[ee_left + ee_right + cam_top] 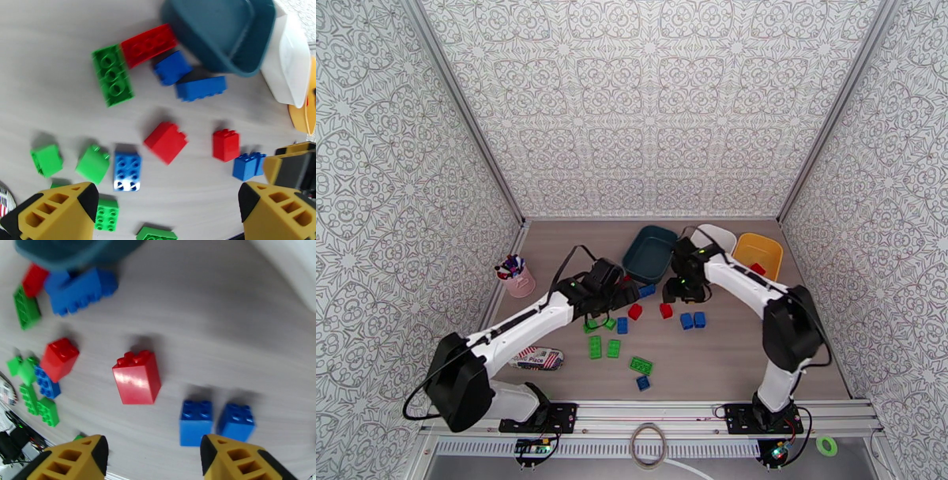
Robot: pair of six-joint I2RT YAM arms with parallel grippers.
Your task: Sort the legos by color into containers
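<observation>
Red, green and blue legos lie scattered mid-table in front of the teal bin [648, 253], white bin [715, 237] and yellow bin [758, 253]. One red brick [758, 269] lies in the yellow bin. My left gripper [166, 213] is open and empty above a red brick [166, 142], a blue brick [127, 171] and small green ones [93, 164]. My right gripper [152, 459] is open and empty, hovering just short of another red brick [137, 377] beside two blue bricks [195, 421]. A blue oblong brick [79, 289] lies against the teal bin's edge [71, 252].
A pink cup of pens [515, 276] stands at the left edge and a white printed pouch [537, 358] lies near the left arm. The two grippers are close together in front of the teal bin. More green and blue bricks [641, 365] lie toward the near edge.
</observation>
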